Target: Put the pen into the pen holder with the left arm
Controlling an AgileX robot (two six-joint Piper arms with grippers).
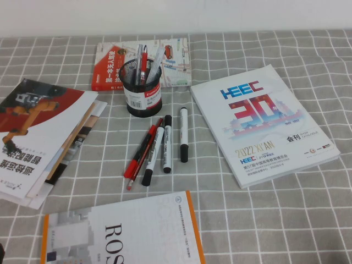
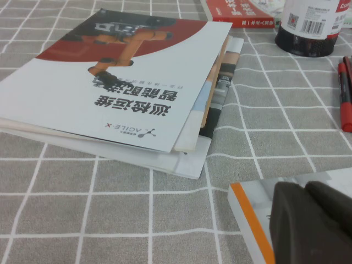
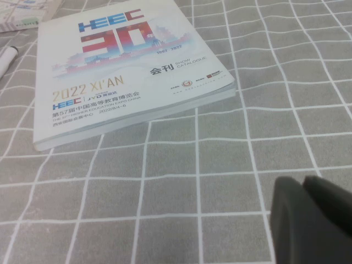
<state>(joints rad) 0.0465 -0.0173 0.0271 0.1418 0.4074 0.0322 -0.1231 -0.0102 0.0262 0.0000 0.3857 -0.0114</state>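
Left wrist: pen (image 2: pixel 344 104) well beyond left gripper (image 2: pixel 308 220).

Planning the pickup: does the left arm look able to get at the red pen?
Probably yes. The pen lies flat beside the markers, uncovered from above. The left gripper sits over a book corner; the right gripper is parked away.

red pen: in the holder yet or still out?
Out. The red pen lies flat on the cloth beside the markers, in front of the upright pen holder. Left tool and right tool are raised above the table, holding nothing.
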